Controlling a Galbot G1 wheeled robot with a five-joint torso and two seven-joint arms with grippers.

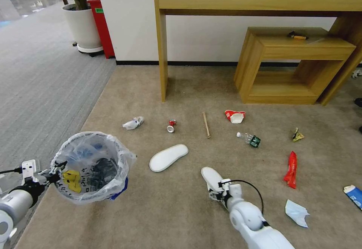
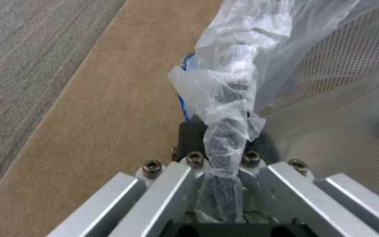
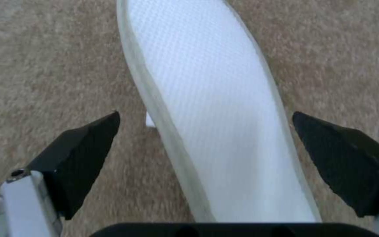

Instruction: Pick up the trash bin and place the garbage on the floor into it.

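Note:
My left gripper [image 1: 56,171] is shut on the rim of the trash bin [image 1: 92,166], holding it off the carpet at the left. In the left wrist view the crinkly bag [image 2: 224,98] runs between the closed jaws. My right gripper [image 1: 215,190] is open and low over a white slipper sole [image 1: 210,176], whose width lies between the black fingertips [image 3: 80,148]. Garbage lies beyond: a second sole [image 1: 168,157], crushed can [image 1: 171,125], stick [image 1: 206,124], paper cup [image 1: 235,116], bottle [image 1: 249,139], red wrapper [image 1: 291,169], mask [image 1: 296,212], blue-white pack [image 1: 354,194].
A tall wooden desk [image 1: 162,53] and a low wooden shelf [image 1: 298,49] stand against the back wall. A white planter pot [image 1: 83,26] and a red box [image 1: 102,26] are at the far left. Grey carpet [image 1: 37,83] borders the tan floor.

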